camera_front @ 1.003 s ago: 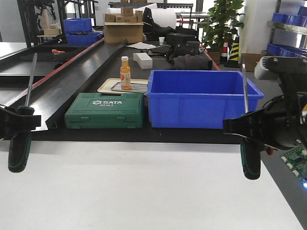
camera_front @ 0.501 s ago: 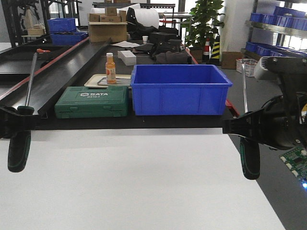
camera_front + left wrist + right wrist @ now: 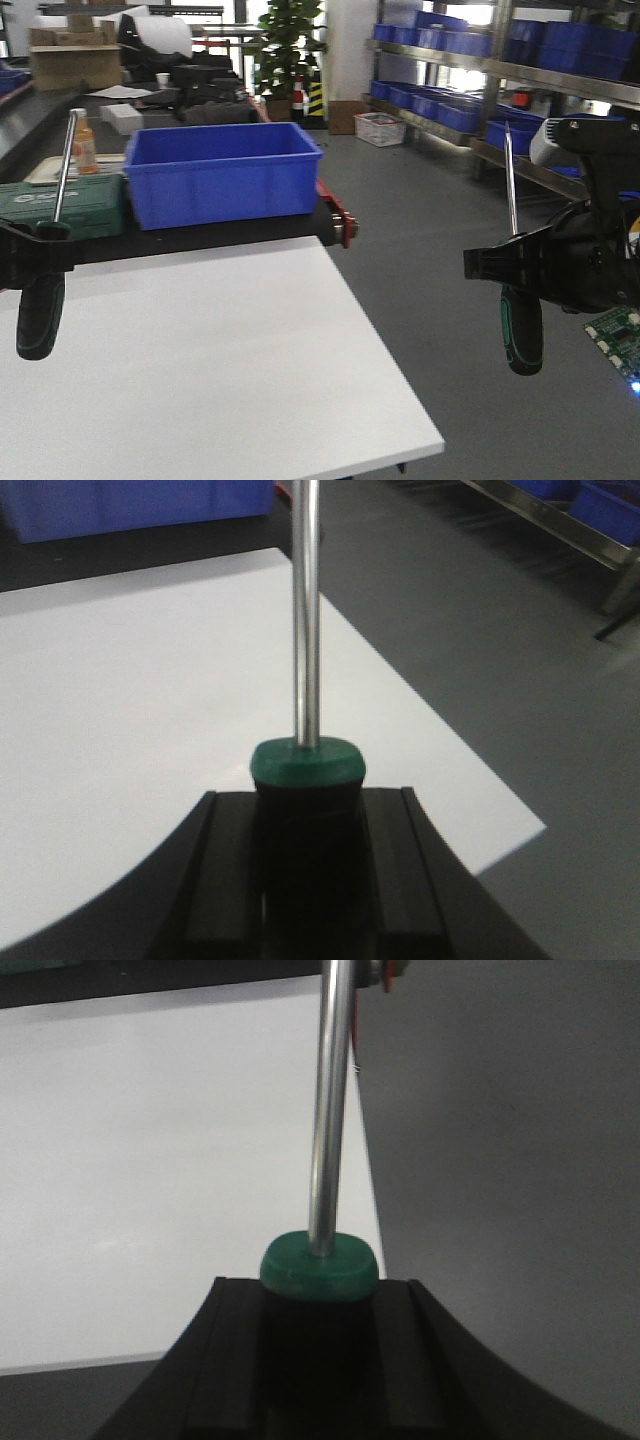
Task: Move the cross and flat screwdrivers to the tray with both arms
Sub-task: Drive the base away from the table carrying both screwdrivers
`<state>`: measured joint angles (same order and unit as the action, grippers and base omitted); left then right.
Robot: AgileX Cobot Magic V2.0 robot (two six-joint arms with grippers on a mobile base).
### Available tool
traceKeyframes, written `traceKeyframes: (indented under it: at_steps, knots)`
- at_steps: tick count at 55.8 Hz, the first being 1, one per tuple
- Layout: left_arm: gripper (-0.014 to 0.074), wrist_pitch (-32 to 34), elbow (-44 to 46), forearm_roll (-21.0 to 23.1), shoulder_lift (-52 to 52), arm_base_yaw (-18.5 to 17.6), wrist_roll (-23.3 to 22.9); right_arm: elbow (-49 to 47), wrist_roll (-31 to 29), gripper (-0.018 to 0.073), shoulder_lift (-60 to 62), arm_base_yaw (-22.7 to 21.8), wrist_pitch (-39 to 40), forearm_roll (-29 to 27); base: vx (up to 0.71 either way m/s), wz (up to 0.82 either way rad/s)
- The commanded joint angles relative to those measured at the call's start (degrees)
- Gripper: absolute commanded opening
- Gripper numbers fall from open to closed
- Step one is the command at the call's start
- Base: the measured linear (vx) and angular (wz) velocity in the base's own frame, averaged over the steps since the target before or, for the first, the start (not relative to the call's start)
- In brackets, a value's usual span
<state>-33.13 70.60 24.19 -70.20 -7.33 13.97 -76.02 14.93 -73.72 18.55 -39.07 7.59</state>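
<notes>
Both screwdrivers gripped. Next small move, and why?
Probably rotate the base to face the tray: left pincer clamps the left screwdriver, right pincer the right screwdriver, both upright, yet the tray is off at the far left of the front view, beyond the white table.

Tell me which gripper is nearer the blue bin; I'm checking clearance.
Left. The left gripper hangs front-left of the blue bin; the right gripper hangs far right, past the table edge.

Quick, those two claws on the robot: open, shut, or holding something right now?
Left gripper: shut on a screwdriver, shaft pointing up.
Right gripper: shut on the other screwdriver, shaft also up.
</notes>
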Motion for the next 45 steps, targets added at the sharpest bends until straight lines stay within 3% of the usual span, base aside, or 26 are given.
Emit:
traceKeyframes:
  at_steps: [1,45]
  knots:
    - [0.0003,4.6,1.7,1.6,1.6,-0.2,-0.2,-1.8,-0.1,-0.0008,1.5,-0.2,4.5,1.1,-0.19,-0.71]
    - [0.0003,4.6,1.7,1.6,1.6,-0.2,-0.2,-1.8,-0.1,-0.0008,1.6,-0.2,4.2,1.1,-0.11,-0.72]
